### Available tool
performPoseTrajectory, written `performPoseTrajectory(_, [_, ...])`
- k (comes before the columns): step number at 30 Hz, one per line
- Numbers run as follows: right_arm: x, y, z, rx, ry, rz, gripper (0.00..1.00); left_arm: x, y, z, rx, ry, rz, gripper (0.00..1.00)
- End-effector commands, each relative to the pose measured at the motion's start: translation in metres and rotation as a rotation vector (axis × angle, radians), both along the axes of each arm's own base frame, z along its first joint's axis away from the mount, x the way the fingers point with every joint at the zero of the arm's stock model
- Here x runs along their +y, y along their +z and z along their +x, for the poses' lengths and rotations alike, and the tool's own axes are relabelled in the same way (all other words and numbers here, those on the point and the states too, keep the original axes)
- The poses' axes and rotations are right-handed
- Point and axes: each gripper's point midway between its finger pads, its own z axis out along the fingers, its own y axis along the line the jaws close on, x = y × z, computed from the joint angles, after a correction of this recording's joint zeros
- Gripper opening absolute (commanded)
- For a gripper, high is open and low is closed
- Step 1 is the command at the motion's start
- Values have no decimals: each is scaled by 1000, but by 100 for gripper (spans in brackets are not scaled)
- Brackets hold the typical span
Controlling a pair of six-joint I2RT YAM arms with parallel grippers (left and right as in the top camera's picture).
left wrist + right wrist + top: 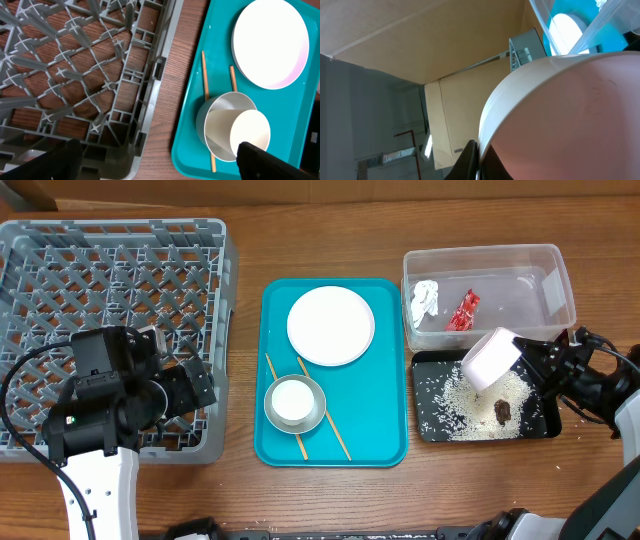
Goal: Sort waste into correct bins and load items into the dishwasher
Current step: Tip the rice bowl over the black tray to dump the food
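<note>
My right gripper is shut on the rim of a white/pinkish bowl, held tilted above the black tray. That tray holds loose rice and a brown lump. In the right wrist view the bowl fills the lower right of the frame, pinched between my fingers. The clear tub holds a white tissue and a red wrapper. My left gripper is open and empty over the grey dish rack's near right corner.
A teal tray in the middle carries a white plate, a metal bowl with a white cup inside, and two chopsticks. The left wrist view shows the plate, bowl and cup.
</note>
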Motion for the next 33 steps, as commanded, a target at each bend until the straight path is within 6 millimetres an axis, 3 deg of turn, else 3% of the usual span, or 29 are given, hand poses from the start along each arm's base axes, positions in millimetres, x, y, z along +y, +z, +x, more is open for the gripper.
performPoseTrajectory(1, [-1, 5, -1, -19, 4, 30, 4, 1, 6, 3, -19, -12, 4, 100])
performPoseTrajectory(12, [-2, 4, 2, -56, 3, -14, 4, 1, 6, 3, -20, -12, 4, 100])
performPoseTrajectory(18, [-11, -35, 8, 80, -50, -199, 4, 1, 6, 4, -22, -12, 4, 100])
performPoseTrajectory(19, [-8, -23, 8, -34, -27, -196, 4, 1, 6, 4, -22, -12, 4, 100])
performPoseTrajectory(20, [1, 8, 4, -298, 21, -168, 4, 1, 6, 4, -22, -12, 4, 100])
performPoseTrajectory(24, [15, 12, 1, -354, 59, -199, 4, 1, 7, 4, -25, -12, 5, 100])
performPoseTrajectory(29, [18, 12, 1, -365, 69, -207, 4, 1, 7, 4, -25, -12, 5, 100])
performPoseTrajectory(33, [23, -4, 5, -308, 86, -283, 4, 1, 7, 4, -26, -12, 5, 100])
